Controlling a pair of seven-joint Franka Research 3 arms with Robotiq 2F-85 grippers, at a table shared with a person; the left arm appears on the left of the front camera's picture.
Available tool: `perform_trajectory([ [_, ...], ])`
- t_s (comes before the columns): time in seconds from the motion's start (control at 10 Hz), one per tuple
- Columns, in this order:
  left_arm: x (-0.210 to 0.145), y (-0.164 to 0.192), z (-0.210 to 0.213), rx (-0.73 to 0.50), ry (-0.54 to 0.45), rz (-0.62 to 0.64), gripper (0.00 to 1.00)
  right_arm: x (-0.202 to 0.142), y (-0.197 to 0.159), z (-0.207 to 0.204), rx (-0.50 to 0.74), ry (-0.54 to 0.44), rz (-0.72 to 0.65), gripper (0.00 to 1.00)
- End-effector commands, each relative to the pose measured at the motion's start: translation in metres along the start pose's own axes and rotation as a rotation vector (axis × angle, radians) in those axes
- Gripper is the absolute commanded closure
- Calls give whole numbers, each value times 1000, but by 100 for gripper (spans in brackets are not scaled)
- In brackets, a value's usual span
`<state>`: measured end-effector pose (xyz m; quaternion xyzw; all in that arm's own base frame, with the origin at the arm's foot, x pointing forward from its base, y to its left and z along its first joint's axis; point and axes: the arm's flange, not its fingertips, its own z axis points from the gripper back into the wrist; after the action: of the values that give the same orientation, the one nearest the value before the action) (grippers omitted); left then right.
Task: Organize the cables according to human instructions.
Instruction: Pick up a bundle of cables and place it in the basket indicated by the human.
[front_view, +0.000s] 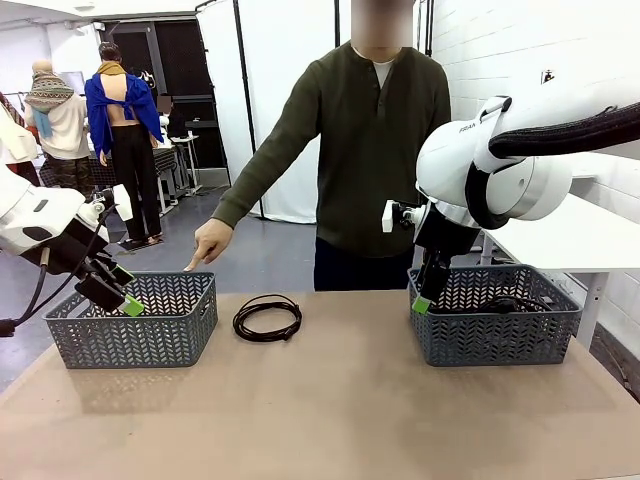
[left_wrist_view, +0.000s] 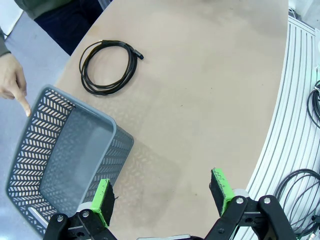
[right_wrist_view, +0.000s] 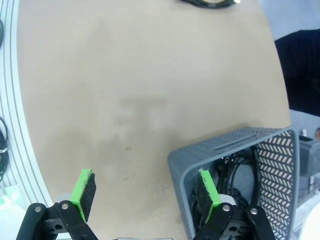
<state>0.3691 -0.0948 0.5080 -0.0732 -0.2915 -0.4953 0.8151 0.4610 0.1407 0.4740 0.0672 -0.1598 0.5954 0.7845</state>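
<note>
Loose cable (front_view: 267, 317): you have one black coil lying flat on the table, between the two baskets and nearer the left one, touching neither. In the left wrist view it sits well ahead of the fingers, beside the basket's far corner.

Right basket (front_view: 495, 342): black cords already lie inside (right_wrist_view: 235, 172). You can count that part as done, though how many coils are in there is hard to tell through the lattice wall, so treat the number as unknown.

Left basket (front_view: 130, 340): its floor looks bare in the left wrist view, nothing sorted into it yet.

Person's hand (front_view: 210, 243): the index finger points down at the far rim of the left basket. You can read that as the instruction for where the loose coil should go.

Left gripper (front_view: 128, 302): jaws spread wide and holding nothing, hovering over the near edge of the left basket.

Right gripper (right_wrist_view: 145, 189): also spread and empty, poised at the left wall of the right basket, with one pad over the table and the other over the basket's inside.

Progress: well along, by my judgement. What is left for you is the single coil on the table: reach it, pinch it, carry it into the basket being pointed at.

Nearest arm: the left one, since the coil lies on its side.
</note>
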Motion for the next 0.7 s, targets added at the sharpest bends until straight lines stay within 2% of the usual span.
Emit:
perform_trajectory([
  [0.0, -2, 2, 0, -15, -15, -3, 0, 0, 0, 0, -2, 2, -5, 0],
  [0.3, -2, 2, 0, -15, -15, -3, 0, 0, 0, 0, -2, 2, -5, 0],
  [0.6, 19, 3, -8, -22, 54, 12, 0, 0, 0, 0, -2, 2, -5, 0],
])
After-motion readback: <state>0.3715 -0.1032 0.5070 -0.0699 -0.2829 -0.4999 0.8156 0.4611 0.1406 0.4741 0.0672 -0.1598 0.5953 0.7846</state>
